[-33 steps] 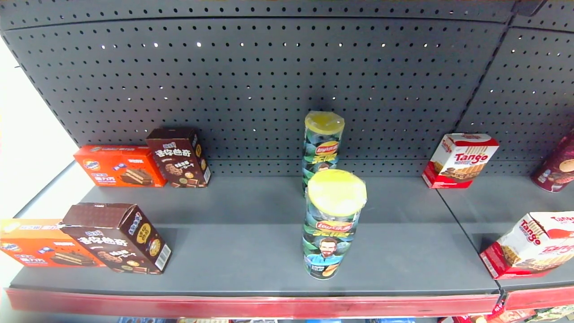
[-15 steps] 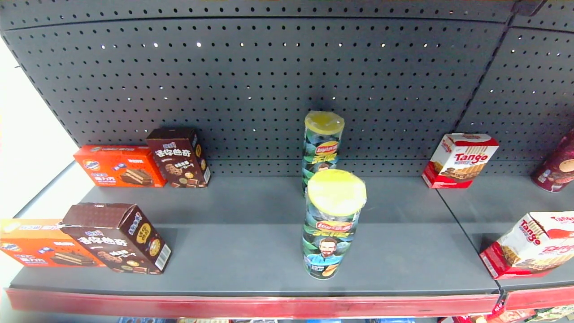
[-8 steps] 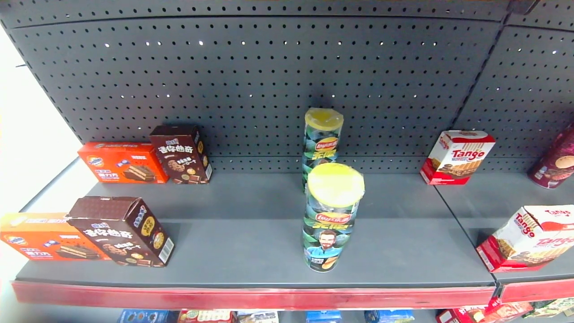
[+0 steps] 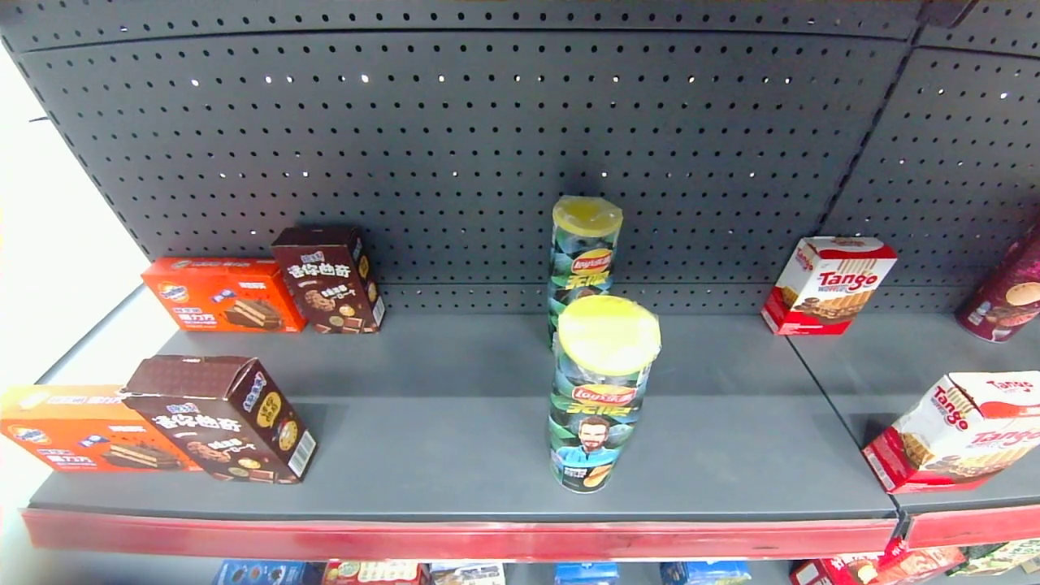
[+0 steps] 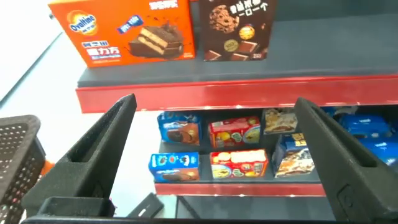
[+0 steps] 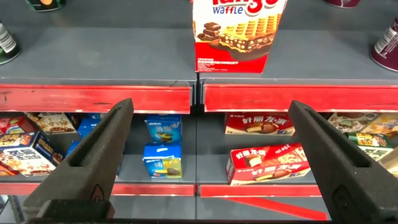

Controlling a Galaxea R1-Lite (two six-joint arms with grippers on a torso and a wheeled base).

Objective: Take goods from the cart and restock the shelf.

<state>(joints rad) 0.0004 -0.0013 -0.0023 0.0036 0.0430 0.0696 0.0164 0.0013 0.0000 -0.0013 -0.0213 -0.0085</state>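
Camera shifted; shelf (image 4: 455,455) lies beyond spread left claw (image 5: 214,102).

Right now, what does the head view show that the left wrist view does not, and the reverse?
Head view: a front can and a back can mid-shelf, wafer boxes at the right, the pegboard.
Left wrist view: the open left gripper and a mesh basket.
Both: the front orange box and brown box, the red shelf edge, and the lower-shelf goods.
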